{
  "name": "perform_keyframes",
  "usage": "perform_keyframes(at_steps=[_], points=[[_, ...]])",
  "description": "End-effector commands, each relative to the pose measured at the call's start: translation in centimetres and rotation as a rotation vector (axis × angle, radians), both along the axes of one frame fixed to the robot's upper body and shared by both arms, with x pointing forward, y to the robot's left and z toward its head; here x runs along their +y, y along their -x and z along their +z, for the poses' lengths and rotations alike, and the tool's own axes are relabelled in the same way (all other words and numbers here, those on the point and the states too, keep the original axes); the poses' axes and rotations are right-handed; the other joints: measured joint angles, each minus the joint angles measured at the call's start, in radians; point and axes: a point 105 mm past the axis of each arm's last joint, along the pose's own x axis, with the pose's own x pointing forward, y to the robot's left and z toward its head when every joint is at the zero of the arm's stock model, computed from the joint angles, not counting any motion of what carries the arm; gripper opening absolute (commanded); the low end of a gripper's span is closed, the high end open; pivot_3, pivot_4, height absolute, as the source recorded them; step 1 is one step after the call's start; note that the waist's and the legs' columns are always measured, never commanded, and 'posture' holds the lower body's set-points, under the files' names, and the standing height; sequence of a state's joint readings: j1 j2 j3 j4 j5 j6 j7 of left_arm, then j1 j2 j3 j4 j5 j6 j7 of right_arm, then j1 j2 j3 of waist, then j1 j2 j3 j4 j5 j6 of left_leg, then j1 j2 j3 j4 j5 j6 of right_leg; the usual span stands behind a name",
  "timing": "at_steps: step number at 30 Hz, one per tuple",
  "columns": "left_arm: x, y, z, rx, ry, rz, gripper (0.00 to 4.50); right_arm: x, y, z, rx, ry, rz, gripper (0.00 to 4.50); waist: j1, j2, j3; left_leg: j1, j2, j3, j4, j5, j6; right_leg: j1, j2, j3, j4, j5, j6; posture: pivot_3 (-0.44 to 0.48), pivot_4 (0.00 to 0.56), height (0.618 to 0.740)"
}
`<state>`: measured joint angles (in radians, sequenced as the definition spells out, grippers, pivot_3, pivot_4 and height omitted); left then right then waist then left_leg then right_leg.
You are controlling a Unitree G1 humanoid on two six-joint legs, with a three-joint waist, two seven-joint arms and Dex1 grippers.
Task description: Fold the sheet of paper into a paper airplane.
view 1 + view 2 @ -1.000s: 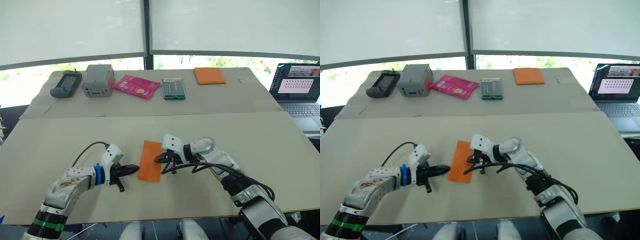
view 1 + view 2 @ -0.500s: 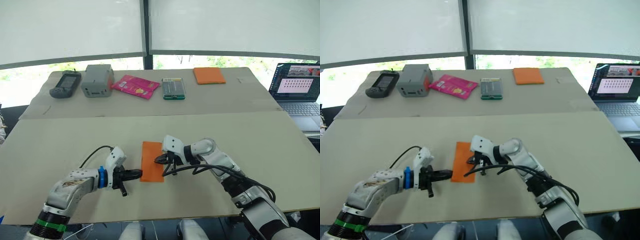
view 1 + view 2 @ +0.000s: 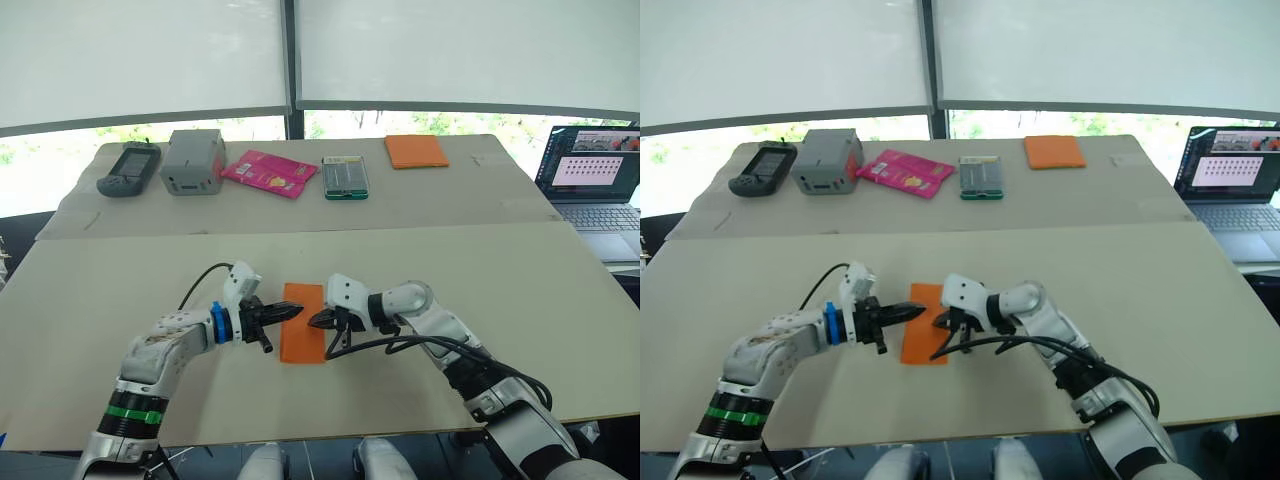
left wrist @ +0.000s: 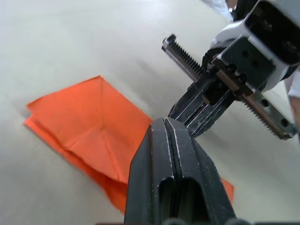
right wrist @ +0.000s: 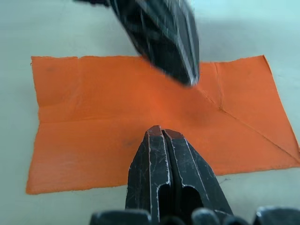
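Observation:
The sheet of paper (image 3: 303, 338) is a bright-orange folded rectangle with diagonal creases, lying flat on the near table. My left gripper (image 3: 297, 310) is shut, and its tips hang over the far part of the sheet from the left. My right gripper (image 3: 312, 321) is also shut and empty, its tips at the sheet's right edge, almost meeting the left tips. In the left wrist view my shut fingers (image 4: 166, 126) point at the right gripper (image 4: 199, 110) above the creased paper (image 4: 93, 122). The right wrist view has my shut fingertips (image 5: 159, 133) over the paper (image 5: 89, 117), with the left gripper (image 5: 164, 37) across from them.
On the far table stand a handheld device (image 3: 131, 168), a grey box (image 3: 193, 160), a pink packet (image 3: 272, 173), a green-edged case (image 3: 346, 177) and a smooth orange rectangle (image 3: 417, 151). A laptop (image 3: 590, 175) sits at the right edge.
My left gripper has swung from beside the sheet's near left corner up and to the right, over the sheet. The right gripper has hardly moved. The paper has turned slightly and lies straighter.

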<state>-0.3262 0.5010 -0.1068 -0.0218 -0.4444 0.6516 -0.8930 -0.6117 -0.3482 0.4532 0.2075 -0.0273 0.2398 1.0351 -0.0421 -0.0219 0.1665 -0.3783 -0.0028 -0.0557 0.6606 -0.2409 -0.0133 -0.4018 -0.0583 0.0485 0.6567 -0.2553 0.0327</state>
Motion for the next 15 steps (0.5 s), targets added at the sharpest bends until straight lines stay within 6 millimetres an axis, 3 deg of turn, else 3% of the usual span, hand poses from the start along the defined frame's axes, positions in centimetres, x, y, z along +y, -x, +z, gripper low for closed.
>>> perform_keyframes(at_steps=[1,8,15], points=[[0.9,0.1,-2.1,-0.047,-0.182,-0.029,0.00,-1.6,0.1,-1.8,0.052,0.063,-0.053,0.01,0.000,0.000,0.000,0.000,0.000,0.000,0.000,0.000,0.000,0.000,0.000,0.000,0.000,0.000,0.000,0.000,0.150,0.740],[0.5,-0.1,-3.1,-0.131,-0.249,-0.084,0.00,-1.4,-1.2,-0.6,-0.012,-0.008,-0.099,0.01,0.006,0.000,0.000,0.007,0.000,0.001,0.000,0.000,0.000,0.008,0.000,0.000,-0.002,0.000,0.000,0.000,0.150,0.740],[0.0,0.0,-3.5,-0.116,-0.240,-0.077,0.00,-1.4,-4.7,0.1,-0.098,-0.036,-0.184,0.01,0.003,0.000,0.000,0.010,0.001,0.001,0.000,0.003,0.004,0.013,0.000,-0.001,-0.009,0.001,0.009,0.000,0.150,0.740]])
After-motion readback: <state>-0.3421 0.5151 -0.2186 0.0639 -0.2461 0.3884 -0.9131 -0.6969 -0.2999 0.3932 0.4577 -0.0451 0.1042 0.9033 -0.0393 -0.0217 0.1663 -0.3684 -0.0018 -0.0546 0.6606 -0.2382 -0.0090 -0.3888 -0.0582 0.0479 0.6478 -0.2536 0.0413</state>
